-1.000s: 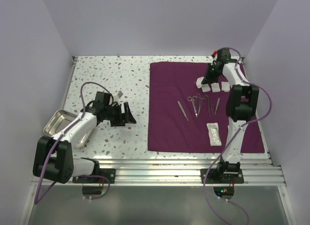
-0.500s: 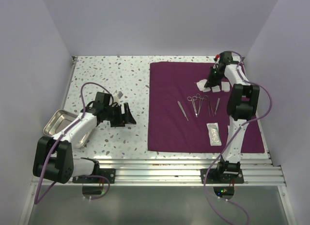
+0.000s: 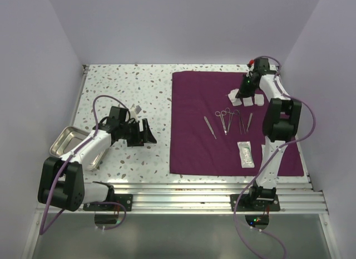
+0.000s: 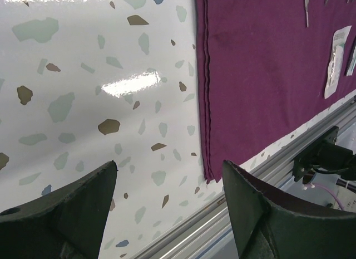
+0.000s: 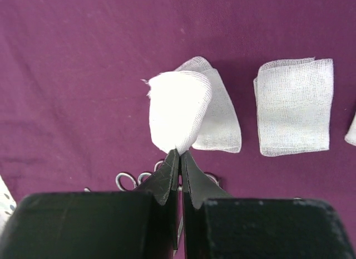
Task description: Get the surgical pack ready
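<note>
The surgical pack [image 3: 194, 103], a dark-purple cloth, lies flat on the right half of the speckled counter [image 3: 128, 86]. On it are steel instruments [image 3: 224, 120] and a sealed packet [image 3: 245, 154]. The right pincer [image 5: 179, 153] is clenched on the edge of one gauze pad [image 5: 178, 106], and a flat pad [image 5: 293, 106] lies beside it. The left pincer [image 4: 169, 165] is released over the bare counter, near the cloth's left edge. A steel tray [image 3: 61, 141] sits at the far left.

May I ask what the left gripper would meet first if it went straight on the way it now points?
The left gripper would most likely meet the speckled table, just short of the edge of the surgical pack, though depth is unclear.
</note>
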{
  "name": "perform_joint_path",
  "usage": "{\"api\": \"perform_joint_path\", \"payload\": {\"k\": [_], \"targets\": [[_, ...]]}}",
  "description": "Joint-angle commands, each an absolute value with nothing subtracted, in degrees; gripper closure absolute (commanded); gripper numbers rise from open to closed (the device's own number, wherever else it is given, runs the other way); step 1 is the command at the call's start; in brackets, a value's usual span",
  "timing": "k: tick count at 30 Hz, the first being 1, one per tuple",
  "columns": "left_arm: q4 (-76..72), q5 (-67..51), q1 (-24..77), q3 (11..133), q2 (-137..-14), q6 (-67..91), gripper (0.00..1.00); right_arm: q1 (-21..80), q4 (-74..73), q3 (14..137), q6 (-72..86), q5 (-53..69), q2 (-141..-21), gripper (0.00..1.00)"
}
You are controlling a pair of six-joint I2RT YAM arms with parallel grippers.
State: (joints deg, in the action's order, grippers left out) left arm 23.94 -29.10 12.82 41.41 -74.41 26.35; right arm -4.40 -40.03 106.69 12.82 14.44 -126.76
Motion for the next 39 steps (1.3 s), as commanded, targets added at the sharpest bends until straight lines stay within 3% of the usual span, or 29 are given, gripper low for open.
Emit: {"api": "perform_joint_path", "payload": {"k": [1, 39], "targets": [[21.4, -30.7, 12.3, 41.2, -74.5, 25.8, 0.2, -4.5, -37.8, 106.6, 12.7, 13.5, -123.0, 1.0], [21.7, -31.0, 11.2, 41.1, -75.1, 25.6, 0.2, -5.3, -42.5, 111.2, 12.7, 10.4, -131.0, 0.99]]}}
